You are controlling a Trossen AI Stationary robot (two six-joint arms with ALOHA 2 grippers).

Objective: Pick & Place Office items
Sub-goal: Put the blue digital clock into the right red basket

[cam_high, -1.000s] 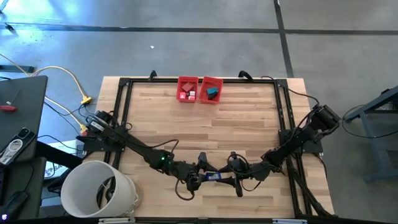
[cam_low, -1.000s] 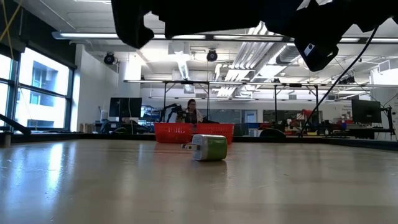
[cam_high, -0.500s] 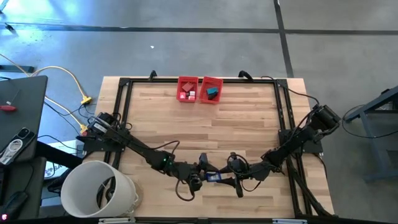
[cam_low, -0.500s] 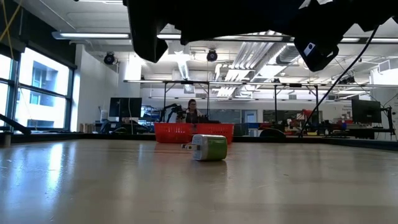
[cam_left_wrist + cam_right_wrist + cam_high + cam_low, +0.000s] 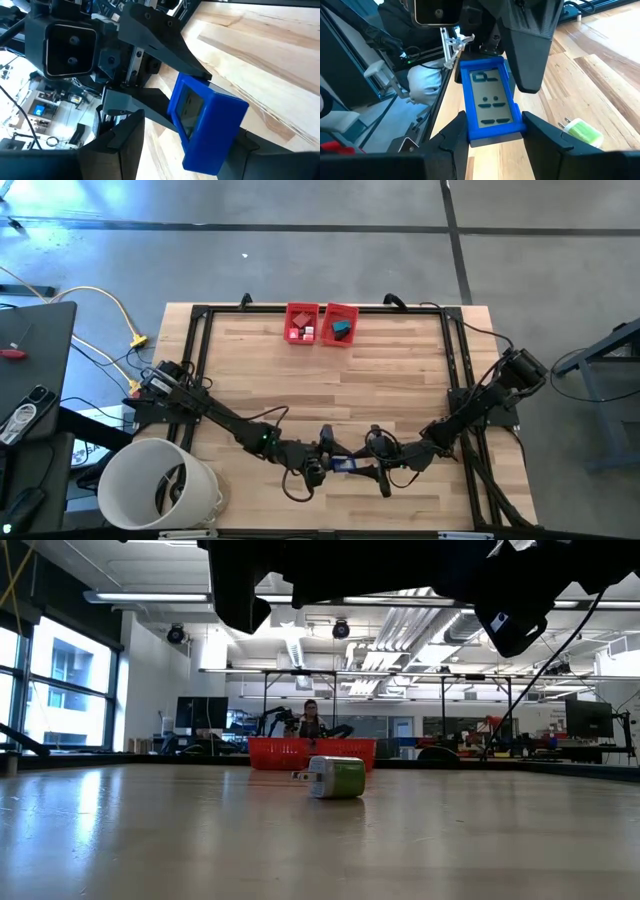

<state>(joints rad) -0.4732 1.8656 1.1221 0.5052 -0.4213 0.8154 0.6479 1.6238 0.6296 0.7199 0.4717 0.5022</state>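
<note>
A blue box-shaped piece [image 5: 340, 464] with a grey digital display is held in the air near the table's near edge, between my two grippers. My right gripper [image 5: 492, 125] comes from the right and is shut on it. My left gripper [image 5: 190, 131] faces it from the left, open, with a finger on either side of the piece's other end [image 5: 207, 120]. A green and white plug-like piece [image 5: 337, 777] lies on its side on the table. Two red bins [image 5: 302, 322] [image 5: 341, 324] at the far edge hold red, white and teal pieces. My right gripper pinches the blue piece by its two long sides at the end nearest it [image 5: 492, 131]. The fingers [image 5: 457, 131] come level from the table's right and lie along the piece. It is lifted clear of the table. My left gripper: whether its fingers touch the piece, I cannot tell.
A big white bucket [image 5: 160, 485] stands off the table's near left corner. A black frame [image 5: 200, 360] runs round the tabletop. The green piece [image 5: 582, 131] lies beneath the grippers. Bare wood stretches from there to the bins. A person [image 5: 310, 718] sits in the room behind.
My left gripper has partly closed its fingers around the blue piece. The right gripper and the piece have stayed where they were.
</note>
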